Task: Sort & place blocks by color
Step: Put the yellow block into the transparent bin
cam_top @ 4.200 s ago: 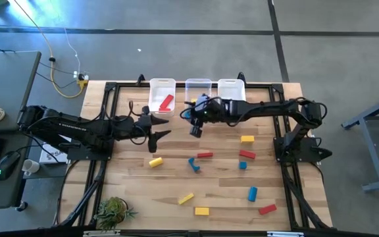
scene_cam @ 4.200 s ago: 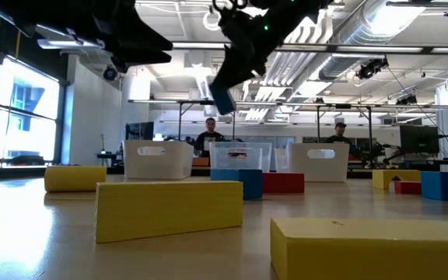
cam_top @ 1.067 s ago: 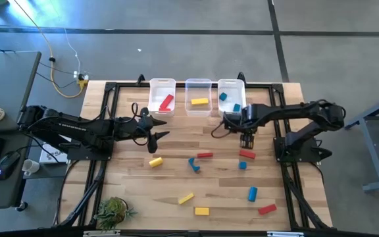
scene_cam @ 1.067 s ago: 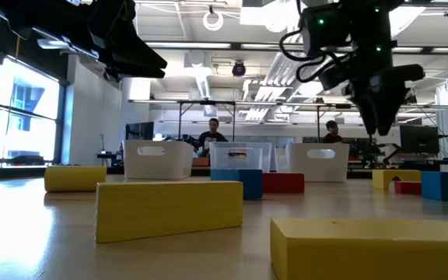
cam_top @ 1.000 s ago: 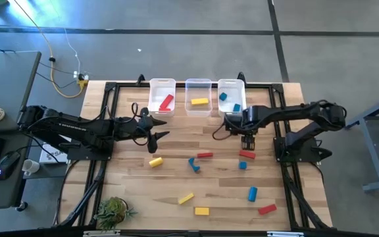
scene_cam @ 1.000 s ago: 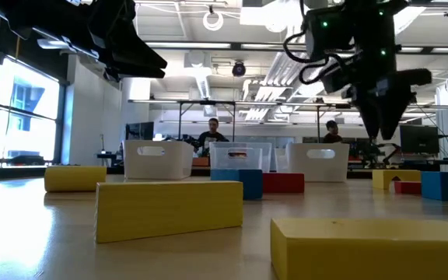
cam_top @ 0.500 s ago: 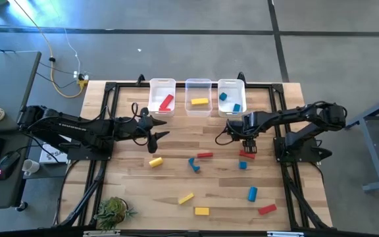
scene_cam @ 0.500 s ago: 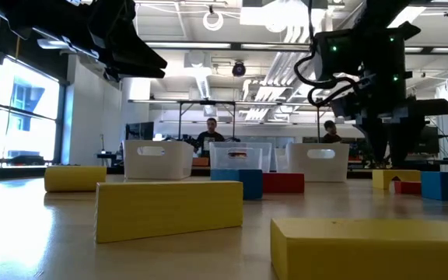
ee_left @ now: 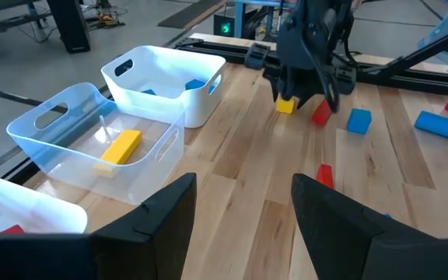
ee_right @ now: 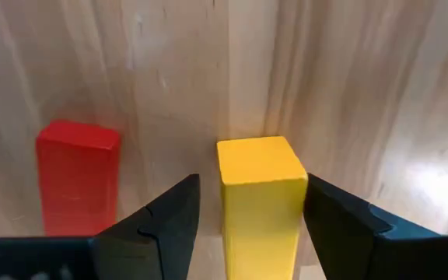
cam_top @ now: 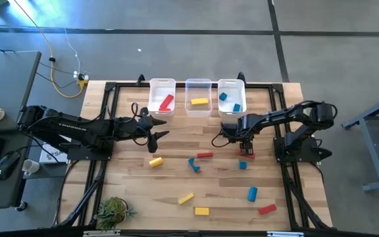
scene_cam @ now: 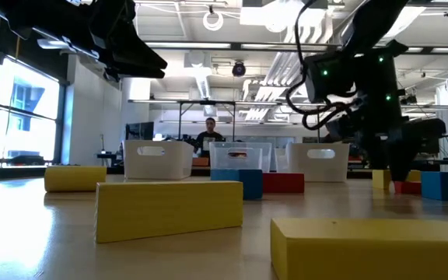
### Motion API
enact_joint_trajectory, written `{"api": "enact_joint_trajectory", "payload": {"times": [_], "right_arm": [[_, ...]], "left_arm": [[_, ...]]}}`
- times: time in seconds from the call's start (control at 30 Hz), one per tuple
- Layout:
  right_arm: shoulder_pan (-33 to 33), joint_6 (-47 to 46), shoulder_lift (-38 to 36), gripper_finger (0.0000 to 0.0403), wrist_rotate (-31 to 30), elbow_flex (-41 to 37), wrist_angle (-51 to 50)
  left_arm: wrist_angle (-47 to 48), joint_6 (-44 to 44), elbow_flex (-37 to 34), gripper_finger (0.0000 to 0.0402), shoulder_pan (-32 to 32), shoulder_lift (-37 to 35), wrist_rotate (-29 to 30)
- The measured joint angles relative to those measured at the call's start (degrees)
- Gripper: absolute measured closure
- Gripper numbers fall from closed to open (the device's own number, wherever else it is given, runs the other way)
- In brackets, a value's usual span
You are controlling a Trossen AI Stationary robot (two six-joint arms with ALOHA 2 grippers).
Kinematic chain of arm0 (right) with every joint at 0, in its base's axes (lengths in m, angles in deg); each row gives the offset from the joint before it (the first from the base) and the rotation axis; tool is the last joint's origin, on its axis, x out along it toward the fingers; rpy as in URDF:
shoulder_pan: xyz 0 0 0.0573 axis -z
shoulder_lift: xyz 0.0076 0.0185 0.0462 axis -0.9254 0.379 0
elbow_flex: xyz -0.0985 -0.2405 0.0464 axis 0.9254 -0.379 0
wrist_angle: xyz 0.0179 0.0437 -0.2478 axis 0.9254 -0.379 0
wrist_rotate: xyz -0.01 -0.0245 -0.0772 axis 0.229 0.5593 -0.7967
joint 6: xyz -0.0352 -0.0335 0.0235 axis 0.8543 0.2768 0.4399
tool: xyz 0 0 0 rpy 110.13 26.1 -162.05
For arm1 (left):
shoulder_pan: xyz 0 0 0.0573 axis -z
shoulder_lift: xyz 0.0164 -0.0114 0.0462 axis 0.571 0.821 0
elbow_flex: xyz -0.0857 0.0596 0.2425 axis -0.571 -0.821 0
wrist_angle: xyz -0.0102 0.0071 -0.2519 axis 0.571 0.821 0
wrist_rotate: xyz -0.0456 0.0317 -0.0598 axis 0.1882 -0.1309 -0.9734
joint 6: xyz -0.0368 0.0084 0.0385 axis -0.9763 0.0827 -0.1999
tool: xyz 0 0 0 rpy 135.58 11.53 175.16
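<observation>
My right gripper is low over the table in front of the right-hand bin, open. Its fingers stand on either side of a yellow block that lies flat on the wood, with a red block beside it. From above the gripper hides the yellow block. My left gripper hovers open in front of the left-hand bin, holding nothing. Other blocks lie loose: yellow, red, blue, blue.
Three clear bins stand in a row at the far edge: the left one holds two red blocks, the middle one a yellow block, the right one blue blocks. More blocks lie near the near edge. A small plant sits at the near left corner.
My right gripper has moved from in front of the right-hand bin toward the table's near edge and come down. Its open fingers now stand around the yellow block. A blue block has gone into the right-hand bin.
</observation>
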Motion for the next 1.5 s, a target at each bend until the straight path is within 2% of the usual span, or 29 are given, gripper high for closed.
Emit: {"api": "enact_joint_trajectory", "payload": {"times": [0.2,0.4,0.63,1.0,1.13,1.5], "right_arm": [[0.00,0.05,0.25,0.0300,0.23,0.11,-0.17],[0.00,-2.72,0.26,0.0299,0.69,2.09,0.04],[0.07,-3.59,0.26,0.0299,0.57,9.86,2.57],[2.87,0.11,0.26,0.0299,1.45,19.78,17.52],[4.55,-0.09,0.26,0.0299,1.50,20.48,23.17],[10.02,-2.27,0.41,0.0298,-2.96,20.48,41.15]], "left_arm": [[0.02,0.02,0.00,0.0202,-0.02,0.02,0.00],[0.03,0.02,0.00,0.0202,-0.02,0.00,0.00],[0.04,0.02,0.00,0.0202,-0.02,0.02,0.00],[0.04,0.02,0.00,0.0202,-0.02,0.01,-0.02],[0.04,0.02,0.00,0.0202,-0.02,0.01,-0.02],[0.04,0.02,0.00,0.0202,-0.02,0.01,-0.02]]}}
